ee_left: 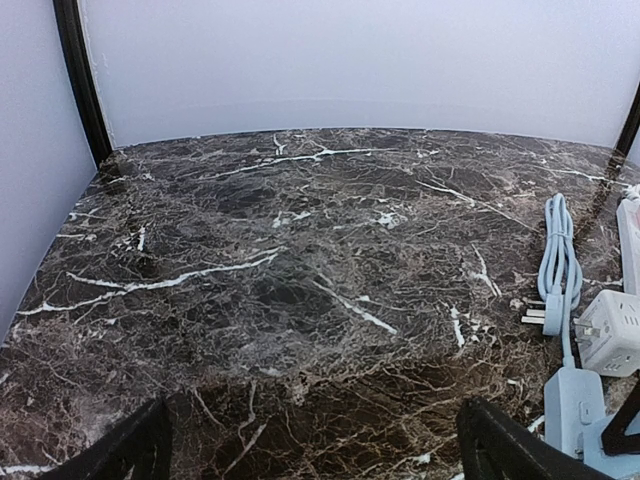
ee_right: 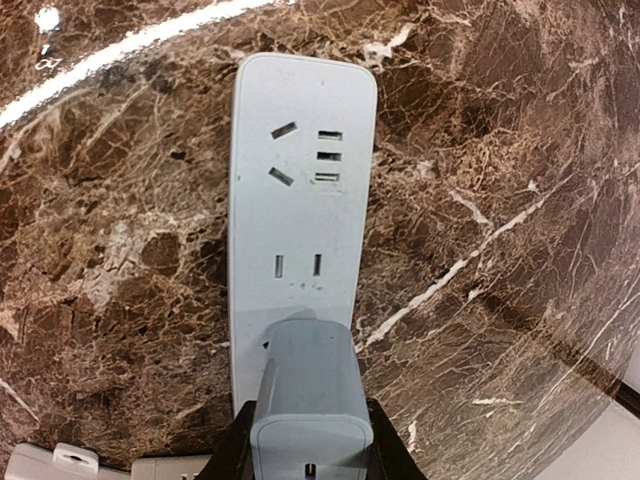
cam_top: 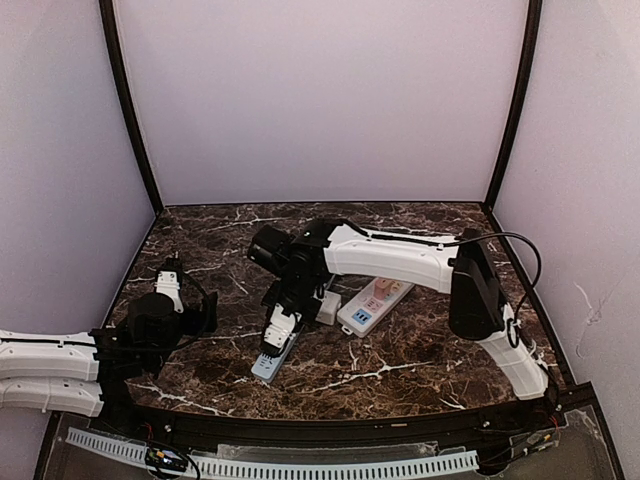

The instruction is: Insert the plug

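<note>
Near table ctr., the right gripper (ee_right: 308, 455) is clamping a pale grey-blue plug (ee_right: 305, 385), its fingers (ee_right: 236, 452) nearly closed and pressing on the plug's two sides. The plug is sitting over the far part of a matching power strip (ee_right: 300, 150), which is lying flat on the marble table (cam_top: 430, 365). Its pins are hidden under the body, so it cannot be told whether they are touching or entering a socket.

Step in hand, as judged: lining up and seating the plug, w/ insertion not confirmed. The next move is probably calling for small sideways corrections so the pins meet their holes, then a straight push down w/o tilt. The strip is lying loose, so a skewed push could slide it.

Orientation: the strip's long axis is running away from the wrist camera. In the top view it is approx. near-to-far, w/ the far end leaning a little right. The free slots (ee_right: 297, 265) are facing up. The plug's pin face is judged to be pointing down at the strip, w/ its body squared to the strip's width.

The left gripper (cam_top: 172, 275) is hanging at the table's left side, well apart, fingers spread wide and holding nothing.
</note>
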### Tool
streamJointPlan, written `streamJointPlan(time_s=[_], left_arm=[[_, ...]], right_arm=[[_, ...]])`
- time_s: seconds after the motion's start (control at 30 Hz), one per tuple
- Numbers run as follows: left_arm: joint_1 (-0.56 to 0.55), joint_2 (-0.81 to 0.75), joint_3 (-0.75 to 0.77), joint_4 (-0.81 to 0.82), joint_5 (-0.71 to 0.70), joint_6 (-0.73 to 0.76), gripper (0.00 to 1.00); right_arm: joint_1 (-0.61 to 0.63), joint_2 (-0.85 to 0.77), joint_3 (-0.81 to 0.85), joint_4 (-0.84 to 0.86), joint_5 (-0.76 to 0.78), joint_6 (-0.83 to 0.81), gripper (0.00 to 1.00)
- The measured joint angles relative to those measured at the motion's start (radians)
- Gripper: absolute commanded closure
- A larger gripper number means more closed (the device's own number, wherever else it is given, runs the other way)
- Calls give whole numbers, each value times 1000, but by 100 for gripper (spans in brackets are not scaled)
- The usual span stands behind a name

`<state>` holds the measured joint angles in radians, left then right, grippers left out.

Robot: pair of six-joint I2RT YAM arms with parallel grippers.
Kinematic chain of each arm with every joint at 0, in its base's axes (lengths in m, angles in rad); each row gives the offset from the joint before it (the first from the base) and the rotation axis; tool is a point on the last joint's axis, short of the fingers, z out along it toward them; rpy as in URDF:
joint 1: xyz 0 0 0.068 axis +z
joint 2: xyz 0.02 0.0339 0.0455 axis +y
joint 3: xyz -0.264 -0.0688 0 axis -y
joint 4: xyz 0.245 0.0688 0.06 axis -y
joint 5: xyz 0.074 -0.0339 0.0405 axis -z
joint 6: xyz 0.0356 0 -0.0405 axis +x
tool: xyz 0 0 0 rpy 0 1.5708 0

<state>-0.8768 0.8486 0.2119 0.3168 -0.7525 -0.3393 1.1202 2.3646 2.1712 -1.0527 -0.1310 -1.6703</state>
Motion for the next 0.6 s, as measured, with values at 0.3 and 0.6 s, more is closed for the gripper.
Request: streamJointPlan(time_s=[0.3, 0.6], left_arm=[[0, 0, -5, 6, 0, 13, 1], [0, 0, -5, 11, 8, 14, 1]], right_arm=[[0, 23, 24, -7, -2, -11, 100], [16, -75, -140, 48, -4, 31, 100]])
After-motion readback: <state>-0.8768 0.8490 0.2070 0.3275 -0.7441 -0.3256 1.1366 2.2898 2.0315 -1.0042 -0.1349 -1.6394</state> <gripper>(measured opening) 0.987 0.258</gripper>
